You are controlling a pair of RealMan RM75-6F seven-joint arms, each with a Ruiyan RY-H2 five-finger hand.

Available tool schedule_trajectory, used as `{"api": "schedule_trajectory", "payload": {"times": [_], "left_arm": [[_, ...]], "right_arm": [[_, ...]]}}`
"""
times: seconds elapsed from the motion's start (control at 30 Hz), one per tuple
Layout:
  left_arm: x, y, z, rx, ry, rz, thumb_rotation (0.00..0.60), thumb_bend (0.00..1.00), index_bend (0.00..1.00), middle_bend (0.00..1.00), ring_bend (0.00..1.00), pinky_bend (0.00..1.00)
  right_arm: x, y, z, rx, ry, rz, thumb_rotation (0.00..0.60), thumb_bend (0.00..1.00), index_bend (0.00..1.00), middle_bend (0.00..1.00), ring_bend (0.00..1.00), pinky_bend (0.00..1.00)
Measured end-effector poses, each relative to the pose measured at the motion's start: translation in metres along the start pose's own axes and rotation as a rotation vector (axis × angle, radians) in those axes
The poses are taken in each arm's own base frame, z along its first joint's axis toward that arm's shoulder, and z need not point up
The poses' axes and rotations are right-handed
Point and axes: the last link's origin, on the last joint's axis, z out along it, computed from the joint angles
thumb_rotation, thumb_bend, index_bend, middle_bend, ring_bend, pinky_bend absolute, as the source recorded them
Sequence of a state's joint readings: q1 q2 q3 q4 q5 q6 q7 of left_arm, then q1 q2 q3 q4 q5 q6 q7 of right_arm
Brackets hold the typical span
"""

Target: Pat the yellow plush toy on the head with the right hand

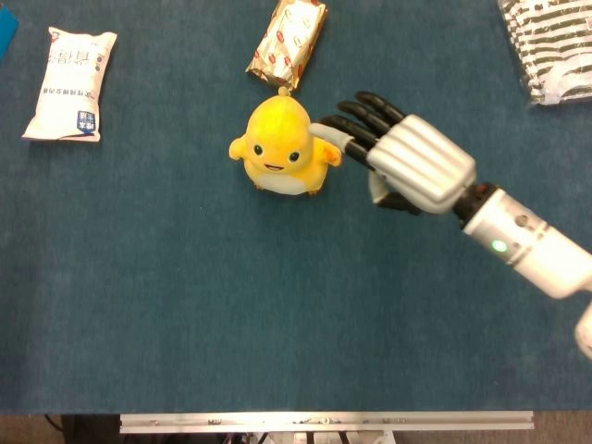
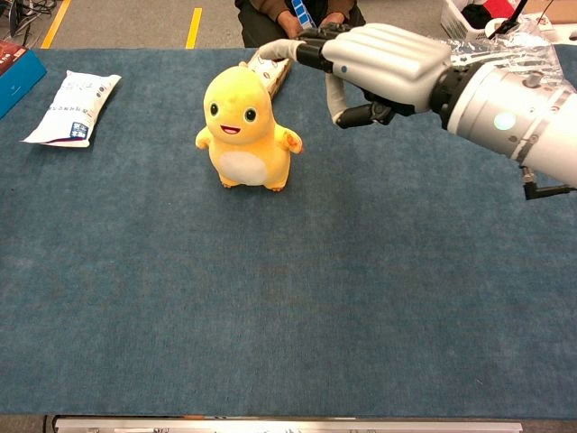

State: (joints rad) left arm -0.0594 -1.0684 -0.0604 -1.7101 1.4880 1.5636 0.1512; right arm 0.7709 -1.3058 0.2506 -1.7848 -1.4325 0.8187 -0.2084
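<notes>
The yellow plush toy [image 1: 280, 146] [image 2: 244, 131] stands upright on the blue table cloth, facing me. My right hand [image 1: 407, 162] [image 2: 374, 61] hovers palm down just right of the toy's head, a little above it, fingers spread and stretched toward it. It holds nothing. In the head view the fingertips [image 1: 326, 127] reach over the toy's arm; whether they touch is unclear. The left hand shows in neither view.
A patterned snack pack [image 1: 288, 39] [image 2: 270, 65] lies right behind the toy. A white pouch [image 1: 72, 84] [image 2: 72, 108] lies at the far left, a bag of striped items [image 1: 550, 46] [image 2: 505, 77] at the far right. A person [image 2: 302, 18] sits beyond the table.
</notes>
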Motion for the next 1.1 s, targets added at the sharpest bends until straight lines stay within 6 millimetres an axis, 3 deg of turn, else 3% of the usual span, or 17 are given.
{"api": "schedule_trajectory", "payload": {"times": [0.33, 0.57, 0.9, 1.1], "left_arm": [[0.0, -0.004, 0.001, 0.013, -0.002, 0.007, 0.6, 0.38, 0.49, 0.48, 0.37, 0.39], [-0.003, -0.008, 0.001, 0.022, -0.018, 0.015, 0.6, 0.38, 0.49, 0.48, 0.37, 0.39], [-0.002, -0.012, -0.001, 0.031, -0.018, 0.015, 0.6, 0.38, 0.49, 0.48, 0.37, 0.39], [-0.001, -0.013, -0.002, 0.035, -0.013, 0.013, 0.6, 0.38, 0.49, 0.48, 0.37, 0.39]], "right_arm": [[-0.004, -0.013, 0.044, 0.012, -0.011, 0.062, 0.418, 1.0, 0.0, 0.12, 0.0, 0.03], [-0.018, -0.019, 0.066, 0.012, -0.037, 0.075, 0.415, 1.0, 0.0, 0.12, 0.0, 0.02], [-0.041, -0.022, 0.074, 0.005, -0.106, 0.053, 0.414, 1.0, 0.0, 0.12, 0.0, 0.02], [-0.028, -0.028, 0.075, 0.022, -0.054, 0.048, 0.415, 1.0, 0.0, 0.12, 0.0, 0.02]]}}
